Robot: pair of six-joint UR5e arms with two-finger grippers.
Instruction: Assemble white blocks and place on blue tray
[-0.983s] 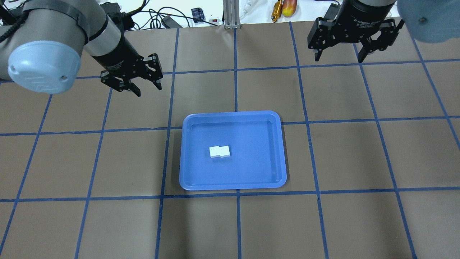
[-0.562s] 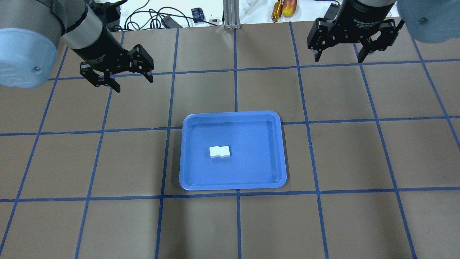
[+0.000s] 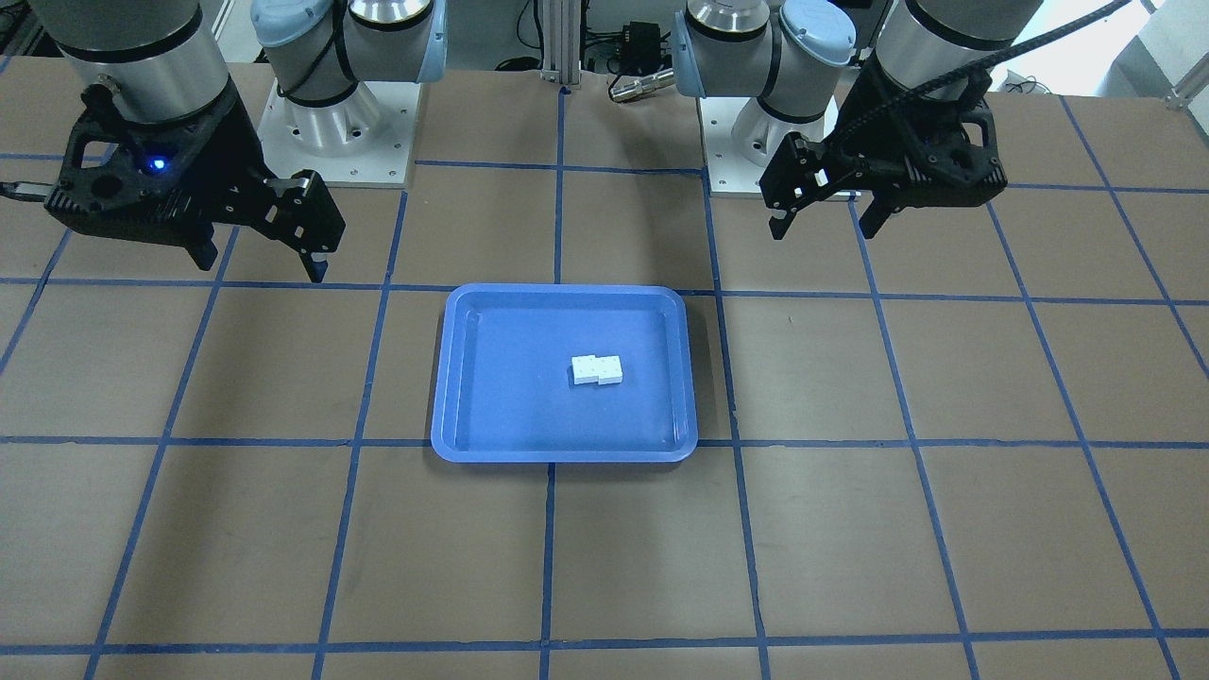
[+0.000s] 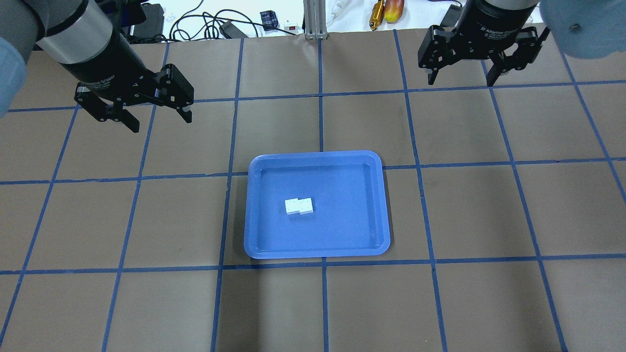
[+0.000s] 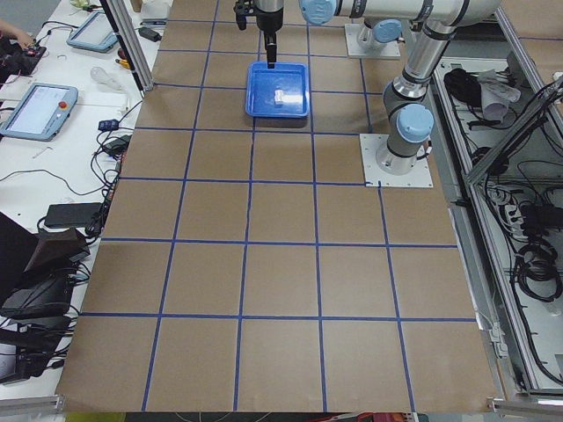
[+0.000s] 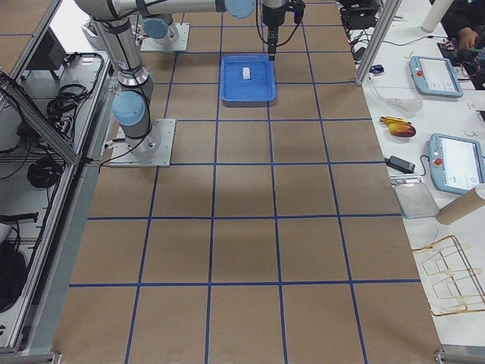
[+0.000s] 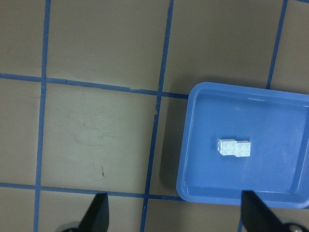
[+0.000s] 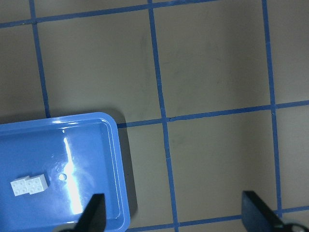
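Note:
The two white blocks (image 4: 299, 206) lie joined as a short, slightly offset bar inside the blue tray (image 4: 313, 253), left of its middle. They also show in the front view (image 3: 596, 369), on the blue tray (image 3: 567, 451), and in both wrist views (image 7: 234, 147) (image 8: 29, 185). My left gripper (image 4: 160, 123) is open and empty, raised over the table far to the tray's back left. My right gripper (image 4: 460, 81) is open and empty, raised at the back right. Neither touches the tray.
Both arm bases (image 3: 331, 132) (image 3: 756, 142) stand on white plates on the robot's side of the table. An aluminium post (image 4: 313, 19), cables and a yellow-red tool (image 4: 386, 10) lie beyond the far edge. Blue tape lines grid the brown surface.
My left arm has moved left and up, away from the tray, its gripper still open. The right arm, the blocks and the tray have not moved.

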